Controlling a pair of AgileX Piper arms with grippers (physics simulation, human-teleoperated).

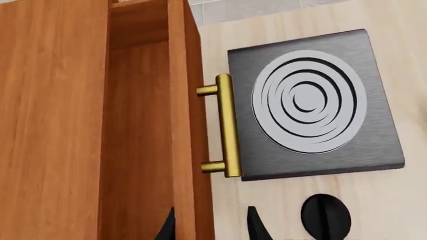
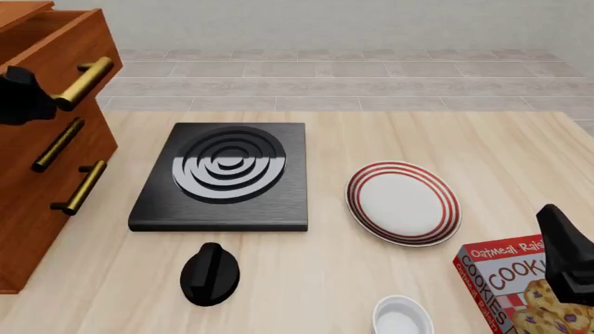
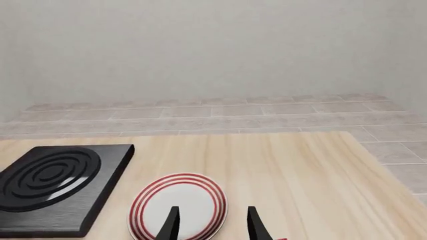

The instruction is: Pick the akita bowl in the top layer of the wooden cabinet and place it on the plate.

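The table carries everything. The wooden cabinet stands at its left edge, and its top drawer is pulled out. The bowl with the black-and-white pattern cannot be seen in any view; the part of the drawer's inside that shows is bare wood. The stove slab lies just right of the cabinet, towards the middle of the table. The plate rests right of the slab, near it but apart. A cookie box sits at the near right corner. A black knob lies near the front edge, below the slab, and a small white bowl sits at the front edge beside the box.

The left gripper is open, fingers astride the drawer's front panel, below the brass handle. The right gripper is open, empty, above the table's near right part.
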